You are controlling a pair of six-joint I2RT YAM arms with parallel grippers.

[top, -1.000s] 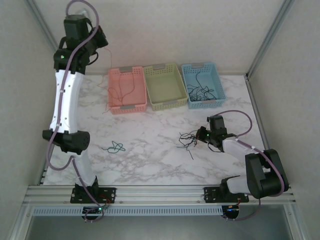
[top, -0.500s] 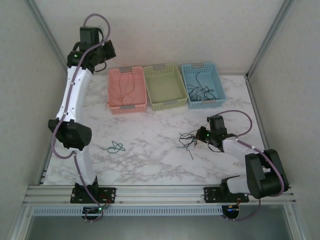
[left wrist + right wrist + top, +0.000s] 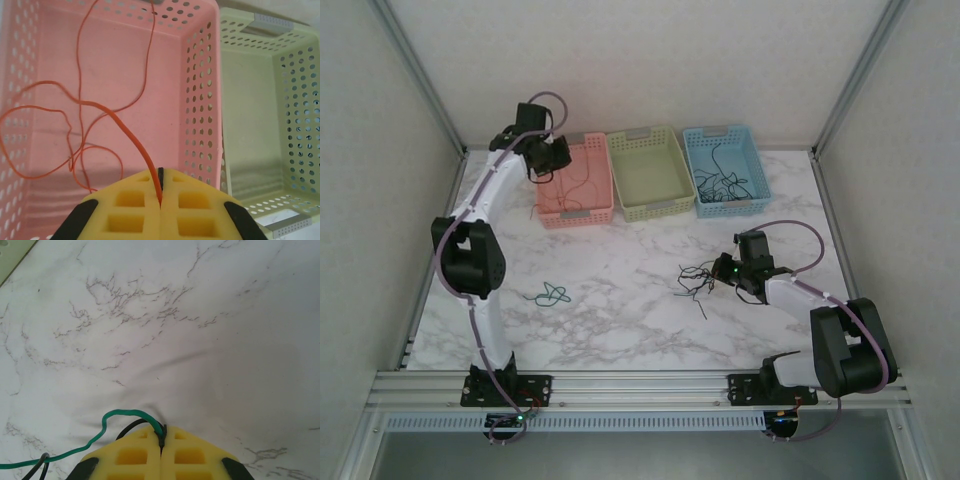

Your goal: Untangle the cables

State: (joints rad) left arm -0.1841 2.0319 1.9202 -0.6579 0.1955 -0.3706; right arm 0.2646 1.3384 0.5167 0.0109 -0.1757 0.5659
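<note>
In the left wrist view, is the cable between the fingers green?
No, the left gripper is shut on an orange cable that trails into the pink basket.

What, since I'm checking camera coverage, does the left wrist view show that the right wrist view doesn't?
Left wrist: the left gripper shut on an orange cable that trails into the pink basket, with the pale green basket beside it. Right wrist: the right gripper shut on a green cable, a black cable beside it, over the marble table. Both: a shut gripper pinching a thin cable.
</note>
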